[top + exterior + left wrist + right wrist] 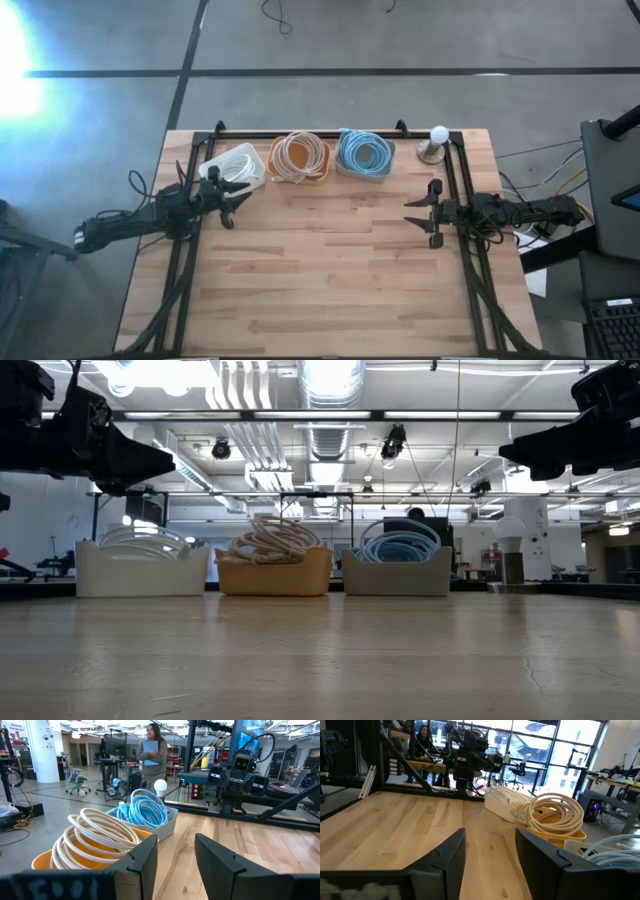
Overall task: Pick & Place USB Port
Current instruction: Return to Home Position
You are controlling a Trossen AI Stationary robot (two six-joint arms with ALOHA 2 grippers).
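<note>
with left gripper (228,197) and right gripper (420,213) both open and empty, the left could clip the white bin (240,164) just beside it

A white cable (145,538) is seen in the white bin (140,572) at far left, a cream cable (275,538) in the yellow bin (275,576), a light-blue cable (400,546) in the grey bin (397,576). The table (320,650) is striped pale wood.

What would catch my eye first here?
Three bins of coiled cable line the table's far edge: white bin, yellow bin, grey bin, the last holding a bright blue cable. The left pincer and right pincer hang open and empty above the table's two sides.
</note>
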